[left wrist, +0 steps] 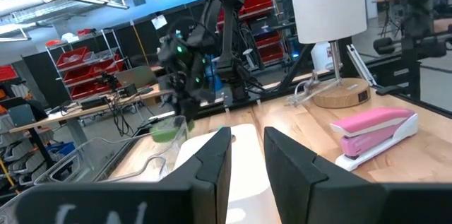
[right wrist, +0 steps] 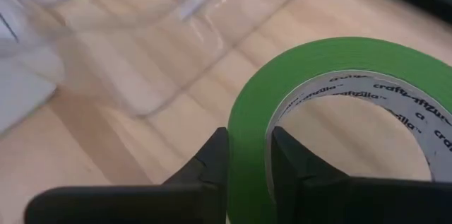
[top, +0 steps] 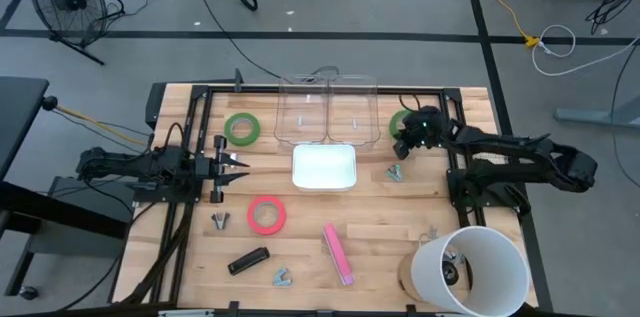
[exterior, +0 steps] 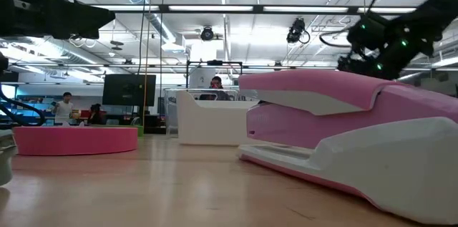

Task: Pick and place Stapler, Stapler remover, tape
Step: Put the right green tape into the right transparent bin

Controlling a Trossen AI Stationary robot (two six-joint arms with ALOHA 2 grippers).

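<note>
Your right gripper (right wrist: 247, 164) has its fingers pinched on the wall of a green tape roll (right wrist: 339, 104), one finger inside the ring and one outside. It holds the roll just beside the clear plastic bin (top: 325, 107), likely so it can be carried in. Your left gripper (top: 235, 166) waits with fingers apart near the white tray (top: 324, 167). The pink stapler (top: 338, 253), pink-red tape (top: 266, 215) and second green roll (top: 241, 128) lie on the table.
</note>
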